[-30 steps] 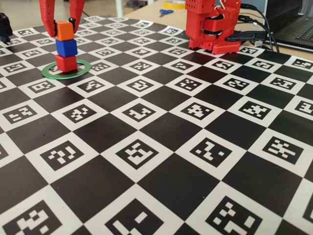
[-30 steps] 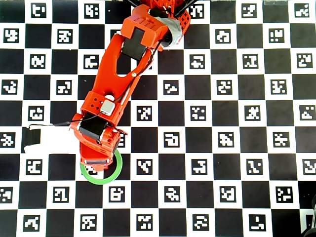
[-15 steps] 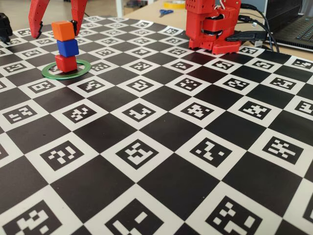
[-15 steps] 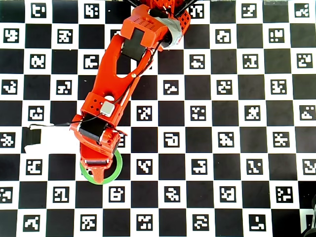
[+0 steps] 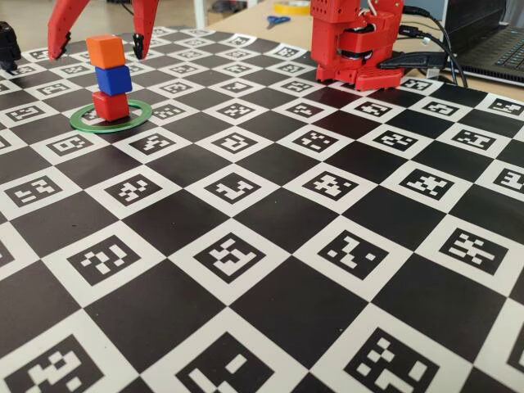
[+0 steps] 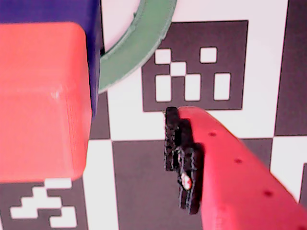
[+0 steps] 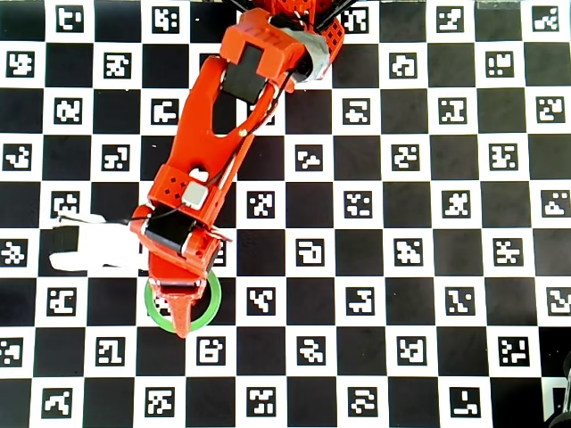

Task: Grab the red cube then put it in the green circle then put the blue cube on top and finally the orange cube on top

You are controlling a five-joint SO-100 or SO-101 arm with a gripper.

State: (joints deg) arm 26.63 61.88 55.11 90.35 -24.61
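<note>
Inside the green circle (image 5: 110, 117), red cube (image 5: 110, 106), blue cube (image 5: 113, 79), orange cube (image 5: 106, 51) stacked, jaws spread wide, released.

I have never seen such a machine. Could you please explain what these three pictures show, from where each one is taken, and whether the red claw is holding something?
The red machine is a small robot arm bolted to a table covered by a black-and-white patterned mat. One picture is taken from the side at table height, one from straight above, and one from a camera on the arm's wrist, very close up. On the mat lies a flat green circle. Inside it stands a tower: the red cube at the bottom, the blue cube in the middle, the orange cube on top. The gripper, the arm's two-finger claw, is open around the top cube and holds nothing.
</note>
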